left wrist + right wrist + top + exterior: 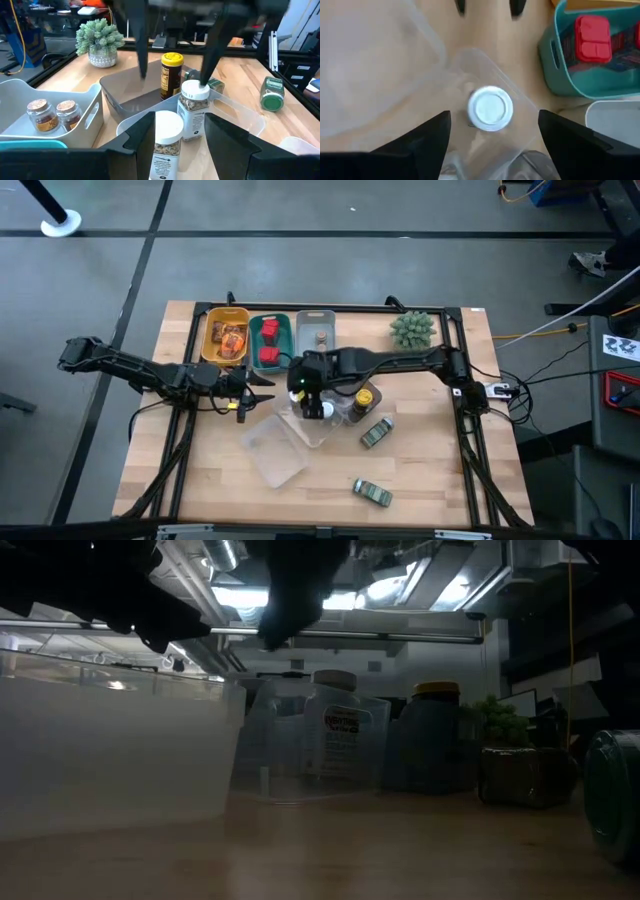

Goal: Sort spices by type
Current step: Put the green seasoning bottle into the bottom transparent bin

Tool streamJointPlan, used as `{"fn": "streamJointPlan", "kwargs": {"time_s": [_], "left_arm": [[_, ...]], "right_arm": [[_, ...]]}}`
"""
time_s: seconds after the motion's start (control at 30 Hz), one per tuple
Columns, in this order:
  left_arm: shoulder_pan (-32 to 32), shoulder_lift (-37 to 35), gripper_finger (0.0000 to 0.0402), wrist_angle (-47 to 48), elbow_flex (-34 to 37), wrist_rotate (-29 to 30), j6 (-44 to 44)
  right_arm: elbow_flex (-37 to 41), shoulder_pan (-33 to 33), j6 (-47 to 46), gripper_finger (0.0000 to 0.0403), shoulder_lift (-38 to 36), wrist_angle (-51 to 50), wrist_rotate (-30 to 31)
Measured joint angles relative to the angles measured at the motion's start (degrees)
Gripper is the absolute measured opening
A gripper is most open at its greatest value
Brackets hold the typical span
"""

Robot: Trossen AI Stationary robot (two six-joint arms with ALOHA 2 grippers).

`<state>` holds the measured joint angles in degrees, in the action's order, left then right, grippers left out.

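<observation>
Two white-capped bottles stand upright on their bases in a small clear tray (318,425). The nearer one (490,108) also shows in the left wrist view (166,142), and the other one (194,107) stands just behind it. My right gripper (312,398) is open, points down and hangs above the nearer bottle, clear of its cap, as the low view (290,610) shows. My left gripper (268,391) is open and empty. It lies level at the tray's left side and points at the bottles.
At the back stand a yellow bin (212,330) with orange packets, a teal bin (284,340) with red cubes and a grey bin (318,318) with brown jars. There are also a yellow-lidded jar (365,397), green-labelled jars (377,432) (372,493), a second clear tray (272,458) and a plant (412,330).
</observation>
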<state>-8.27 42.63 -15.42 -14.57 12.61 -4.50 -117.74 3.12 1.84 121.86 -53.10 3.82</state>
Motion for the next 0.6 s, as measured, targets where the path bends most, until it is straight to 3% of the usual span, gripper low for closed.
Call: {"fn": "streamJointPlan", "kwargs": {"time_s": [0.3,0.47,0.6], "left_arm": [[0.0,0.0,0.0155,0.0,0.0,0.0,0.0],[0.0,0.0,0.0155,0.0,0.0,0.0,0.0],[0.0,0.0,0.0155,0.0,0.0,0.0,0.0]], "right_arm": [[-8.6,3.3,-13.4,0.0299,-0.1,-14.8,-15.6],[-8.6,8.5,-15.5,0.0299,-0.1,-23.0,-14.6],[-8.1,13.2,-18.2,0.0299,0.0,-29.2,-9.2]]}}
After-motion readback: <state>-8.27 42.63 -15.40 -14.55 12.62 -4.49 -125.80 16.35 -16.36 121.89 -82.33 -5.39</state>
